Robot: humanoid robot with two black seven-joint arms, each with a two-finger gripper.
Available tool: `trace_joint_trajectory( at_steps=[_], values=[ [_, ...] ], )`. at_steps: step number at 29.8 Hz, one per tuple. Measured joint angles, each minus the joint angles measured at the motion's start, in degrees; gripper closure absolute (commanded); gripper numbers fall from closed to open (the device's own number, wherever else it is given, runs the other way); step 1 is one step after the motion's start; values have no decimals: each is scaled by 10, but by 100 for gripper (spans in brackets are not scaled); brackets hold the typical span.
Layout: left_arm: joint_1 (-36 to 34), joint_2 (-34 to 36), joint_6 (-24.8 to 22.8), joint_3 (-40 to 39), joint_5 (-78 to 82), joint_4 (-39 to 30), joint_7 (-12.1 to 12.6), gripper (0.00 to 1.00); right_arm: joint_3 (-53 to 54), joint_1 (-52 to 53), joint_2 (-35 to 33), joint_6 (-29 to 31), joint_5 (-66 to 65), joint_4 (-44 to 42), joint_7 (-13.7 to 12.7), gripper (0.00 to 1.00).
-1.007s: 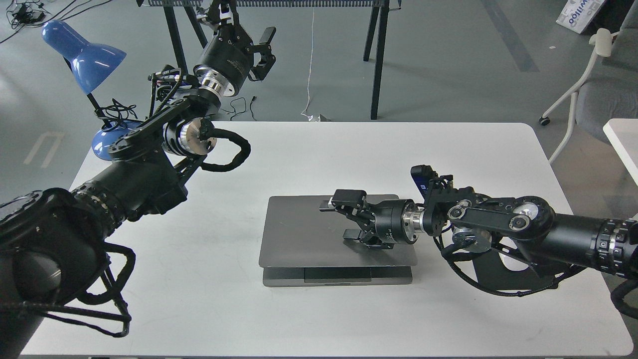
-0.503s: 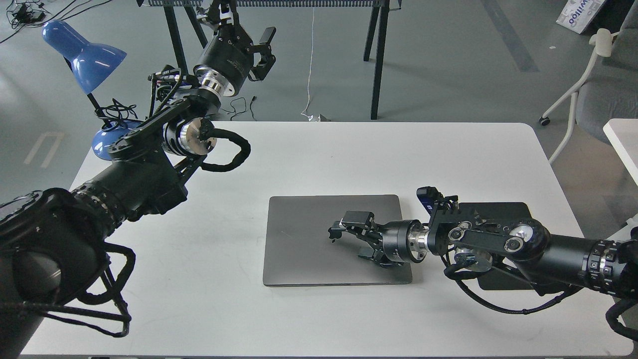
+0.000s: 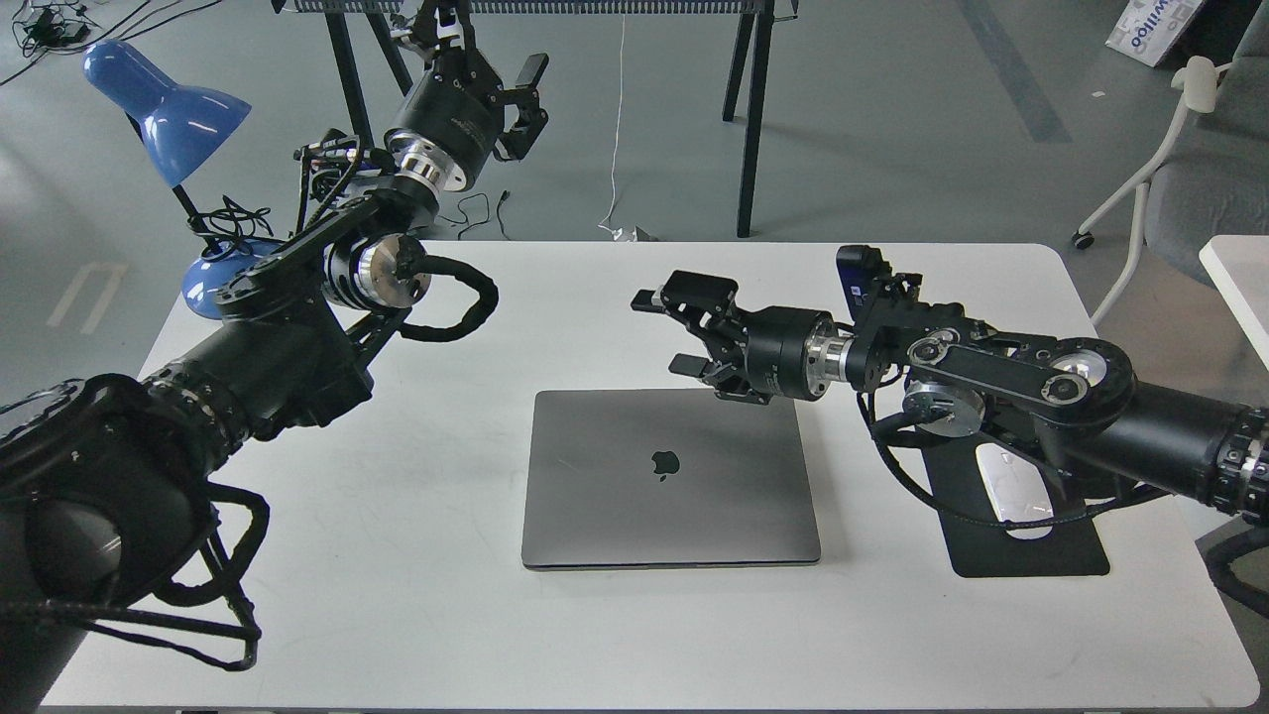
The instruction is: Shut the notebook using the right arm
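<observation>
The notebook (image 3: 670, 478) lies shut and flat on the white table (image 3: 615, 635), its grey lid up with the dark apple logo showing. My right arm comes in from the right with its blue module (image 3: 855, 270) near the wrist. Its gripper (image 3: 670, 332) hangs open and empty above the table, just beyond the notebook's far right corner, clear of the lid. My left arm is raised at the far left; its gripper (image 3: 525, 91) is held high beyond the table, fingers spread, empty.
A black mouse pad (image 3: 1031, 550) with a white mouse (image 3: 1013, 486) lies right of the notebook, partly under my right arm. A blue desk lamp (image 3: 164, 109) stands at the table's far left corner. A chair (image 3: 1180, 178) stands to the far right.
The lid went from nearly down to fully shut under my right gripper. The gripper has since lifted off the lid and drawn back toward the far side, uncovering the logo.
</observation>
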Motion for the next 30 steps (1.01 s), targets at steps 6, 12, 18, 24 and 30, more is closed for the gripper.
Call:
trace_joint_trajectory(
  at_steps=[6, 12, 18, 24, 30],
  values=[
    [0, -1, 0, 0, 1, 0, 0, 0, 174, 6, -3, -4, 0, -82, -2, 0],
    [0, -1, 1, 1, 2, 0, 0, 0, 347, -9, 17, -8, 8, -184, -2, 0],
    [0, -1, 1, 1, 1, 0, 0, 0, 411, -10, 28, 22, 12, -250, -2, 0],
    [0, -1, 1, 1, 1, 0, 0, 0, 413, -9, 24, 73, 48, -283, -3, 0],
    [0, -1, 0, 1, 1, 0, 0, 0, 409, -30, 29, 80, 62, -286, 0, 0]
  ],
)
